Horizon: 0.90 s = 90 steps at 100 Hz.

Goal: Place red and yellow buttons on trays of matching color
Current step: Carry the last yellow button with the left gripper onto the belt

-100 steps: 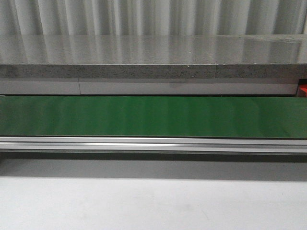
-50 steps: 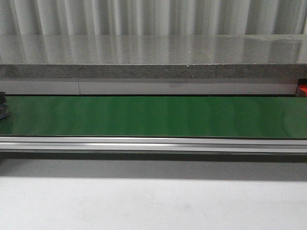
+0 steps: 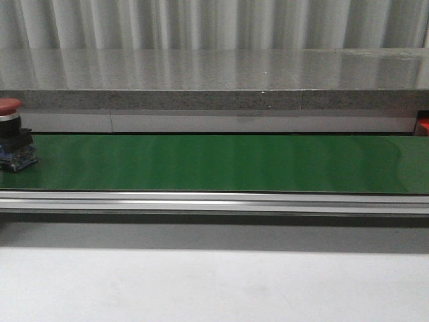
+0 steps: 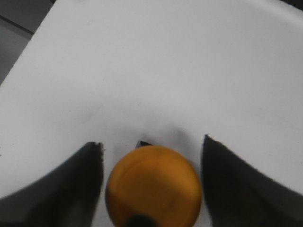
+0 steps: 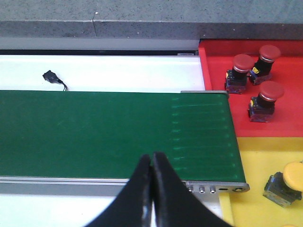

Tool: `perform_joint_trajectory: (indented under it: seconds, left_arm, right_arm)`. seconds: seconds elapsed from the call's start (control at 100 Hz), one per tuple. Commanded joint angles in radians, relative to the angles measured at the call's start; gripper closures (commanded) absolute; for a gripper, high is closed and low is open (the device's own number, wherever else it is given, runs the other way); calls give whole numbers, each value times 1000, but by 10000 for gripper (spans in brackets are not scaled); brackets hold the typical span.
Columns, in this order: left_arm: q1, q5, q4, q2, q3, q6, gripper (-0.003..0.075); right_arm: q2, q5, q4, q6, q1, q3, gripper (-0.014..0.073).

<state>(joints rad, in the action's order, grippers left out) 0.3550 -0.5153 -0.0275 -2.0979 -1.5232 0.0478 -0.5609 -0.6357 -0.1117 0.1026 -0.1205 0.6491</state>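
Between the left gripper's (image 4: 151, 189) spread fingers, a round orange-yellow button (image 4: 152, 185) is seen untouched; the right gripper (image 5: 151, 163) is closed.

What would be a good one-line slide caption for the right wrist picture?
Closed right gripper hovers over the green conveyor belt, beside three red buttons on the red tray and a yellow button on the yellow tray.

The red button (image 3: 13, 137) on the green belt (image 3: 214, 163) is cut by the front view's left edge. In the left wrist view the yellow button (image 4: 152, 185) is blurred, its body hidden beneath its cap. The lowest yellow button (image 5: 285, 183) on the yellow tray (image 5: 255, 198) runs past the right wrist view's edge.
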Motion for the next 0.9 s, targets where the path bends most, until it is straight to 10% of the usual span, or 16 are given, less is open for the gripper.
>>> perform_joint_trajectory:
  seconds: [0.0,0.07,0.89]
  left_arm:
    - [3,20,-24,68,-32,0,599]
    - [3,16,-37,95,-32,0,740]
    - [-247,-76,33,748,322,0,741]
  right_arm:
    - [1,63,2,9,2,28,662]
    - [1,63,2,9,2,28,662]
    - [1,63,2,9,2,28,662]
